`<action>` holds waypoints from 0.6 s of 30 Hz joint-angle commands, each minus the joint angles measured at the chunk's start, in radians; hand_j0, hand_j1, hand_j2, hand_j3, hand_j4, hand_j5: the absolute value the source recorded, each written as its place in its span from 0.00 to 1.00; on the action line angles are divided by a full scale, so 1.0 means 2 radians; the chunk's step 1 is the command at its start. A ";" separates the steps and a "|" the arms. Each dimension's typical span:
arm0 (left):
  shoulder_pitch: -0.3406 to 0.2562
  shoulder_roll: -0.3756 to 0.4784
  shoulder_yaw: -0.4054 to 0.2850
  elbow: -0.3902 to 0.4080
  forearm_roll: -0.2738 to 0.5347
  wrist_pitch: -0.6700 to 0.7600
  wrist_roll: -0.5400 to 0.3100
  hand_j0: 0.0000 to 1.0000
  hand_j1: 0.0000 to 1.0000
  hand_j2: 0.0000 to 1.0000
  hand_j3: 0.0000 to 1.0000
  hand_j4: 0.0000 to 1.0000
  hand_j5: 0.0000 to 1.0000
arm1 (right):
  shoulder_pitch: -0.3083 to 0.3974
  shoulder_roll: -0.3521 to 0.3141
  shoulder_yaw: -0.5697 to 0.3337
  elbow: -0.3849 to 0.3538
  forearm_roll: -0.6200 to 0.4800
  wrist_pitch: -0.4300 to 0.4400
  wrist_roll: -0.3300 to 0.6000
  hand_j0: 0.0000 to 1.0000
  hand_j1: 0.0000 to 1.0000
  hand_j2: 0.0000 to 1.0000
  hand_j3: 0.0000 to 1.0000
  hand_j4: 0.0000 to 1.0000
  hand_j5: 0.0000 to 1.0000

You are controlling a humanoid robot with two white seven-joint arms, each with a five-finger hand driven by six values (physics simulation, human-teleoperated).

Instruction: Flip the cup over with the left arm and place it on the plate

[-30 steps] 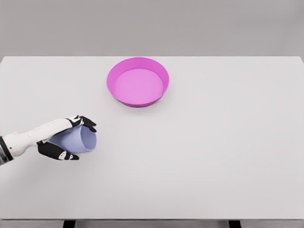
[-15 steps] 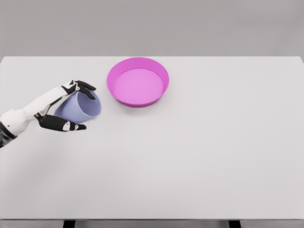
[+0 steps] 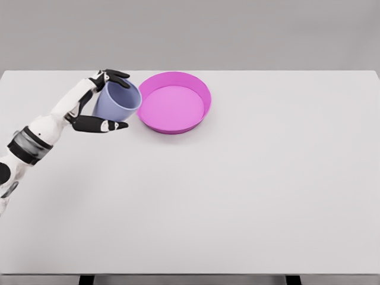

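Note:
My left hand point(image 3: 102, 101) is shut on a pale blue cup point(image 3: 116, 101) and holds it above the table, just left of the plate. The cup is tilted, its open mouth facing up and to the right. Black fingers curl over the cup's top rim and the thumb point(image 3: 101, 124) lies under it. The pink plate point(image 3: 205, 95), a shallow round dish, sits at the back centre of the white table, its left rim close to the cup. The right arm does not show.
The white table point(image 3: 249, 190) spans the whole view, its front edge at the bottom of the picture. A grey wall stands behind it.
The left hand has lifted the cup from the table's left front and carried it up and right toward the plate. The cup's mouth has turned from sideways to mostly upward.

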 commanded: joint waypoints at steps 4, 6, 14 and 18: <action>-0.014 -0.048 0.001 0.045 0.001 -0.022 0.000 0.55 0.55 0.55 0.55 0.55 0.55 | 0.000 0.000 0.000 0.000 0.000 0.000 0.000 1.00 1.00 1.00 1.00 1.00 1.00; -0.018 -0.065 0.002 0.054 0.001 -0.022 0.000 0.55 0.55 0.55 0.55 0.55 0.55 | 0.000 0.000 0.000 0.000 0.000 0.000 0.000 1.00 1.00 1.00 1.00 1.00 1.00; -0.026 -0.147 0.033 0.104 0.004 -0.069 0.000 0.55 0.55 0.55 0.55 0.55 0.55 | 0.000 0.000 0.000 0.000 0.000 0.000 0.000 1.00 1.00 1.00 1.00 1.00 1.00; -0.038 -0.191 0.034 0.148 0.015 -0.069 0.000 0.54 0.54 0.54 0.54 0.54 0.54 | 0.000 0.000 0.000 0.000 0.000 0.000 0.000 1.00 1.00 1.00 1.00 1.00 1.00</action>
